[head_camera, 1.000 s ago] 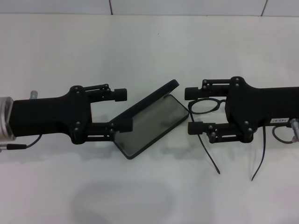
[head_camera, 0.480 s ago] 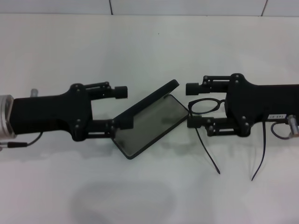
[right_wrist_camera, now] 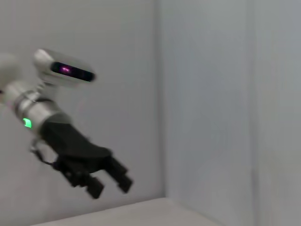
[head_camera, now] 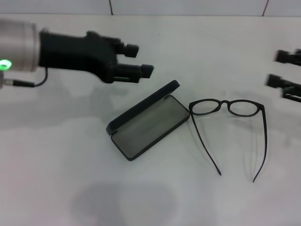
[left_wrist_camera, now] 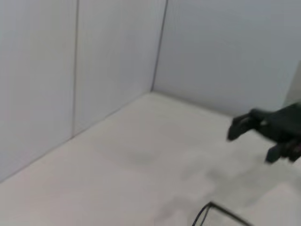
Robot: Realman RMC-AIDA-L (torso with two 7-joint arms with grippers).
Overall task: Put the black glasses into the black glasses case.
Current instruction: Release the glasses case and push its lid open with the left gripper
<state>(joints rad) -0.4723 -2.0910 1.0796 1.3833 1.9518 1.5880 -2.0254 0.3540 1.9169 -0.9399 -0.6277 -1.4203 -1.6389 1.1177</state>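
Note:
The black glasses (head_camera: 226, 102) lie on the white table with their temple arms unfolded toward the near edge; one lens rim touches the case's right corner. A corner of the glasses (left_wrist_camera: 221, 210) shows in the left wrist view. The black glasses case (head_camera: 150, 123) lies open at the centre, its lid (head_camera: 141, 106) tilted up along the far side and its grey lining bare. My left gripper (head_camera: 142, 59) hangs open above the table, up and left of the case. At the right edge my right gripper (head_camera: 273, 68) is open, apart from the glasses.
The white table (head_camera: 56, 179) runs to a tiled wall at the back. The right wrist view shows my left gripper (right_wrist_camera: 112, 189) raised against that wall, and the left wrist view shows my right gripper (left_wrist_camera: 251, 143) over the table.
My left gripper has moved away from the case toward the back wall. My right gripper has drawn back to the right, off the glasses. Case and glasses lie where they were.

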